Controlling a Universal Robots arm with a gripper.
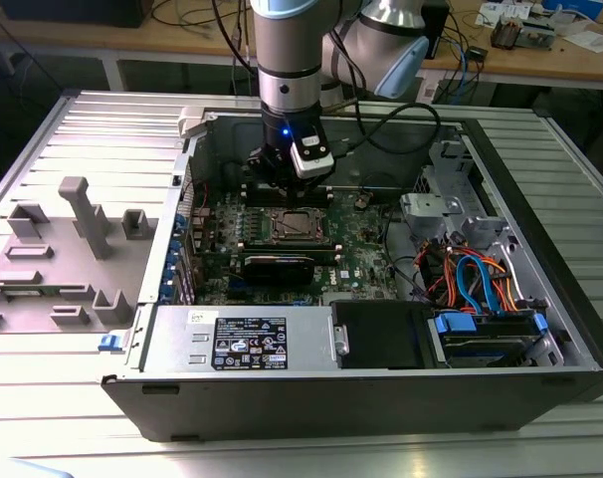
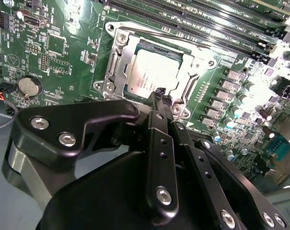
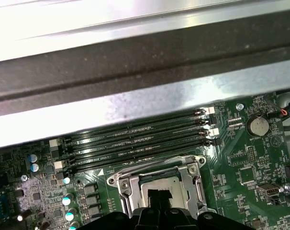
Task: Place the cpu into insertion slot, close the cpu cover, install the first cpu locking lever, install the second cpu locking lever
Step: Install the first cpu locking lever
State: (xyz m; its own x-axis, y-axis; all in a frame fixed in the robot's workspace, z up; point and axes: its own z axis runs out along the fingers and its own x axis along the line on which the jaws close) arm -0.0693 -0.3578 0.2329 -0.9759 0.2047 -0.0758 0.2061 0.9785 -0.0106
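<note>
One robot arm is seen in the exterior view reaching down into an open computer case [image 1: 401,329], with its hand [image 1: 282,179] hovering just above the insertion slot [image 1: 297,227]. In the second wrist view, the cpu [image 2: 152,76] is seated in the slot, framed by the cpu cover [image 2: 118,52], which seems lowered. The fingertips [image 2: 159,93] are pinched narrow, apparently gripping nothing, near the socket's edge.

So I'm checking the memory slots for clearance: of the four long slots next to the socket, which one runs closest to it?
The memory slot at the edge of the group, directly alongside the insertion slot frame's long side; the other three lie beyond it, toward the case wall.
</note>
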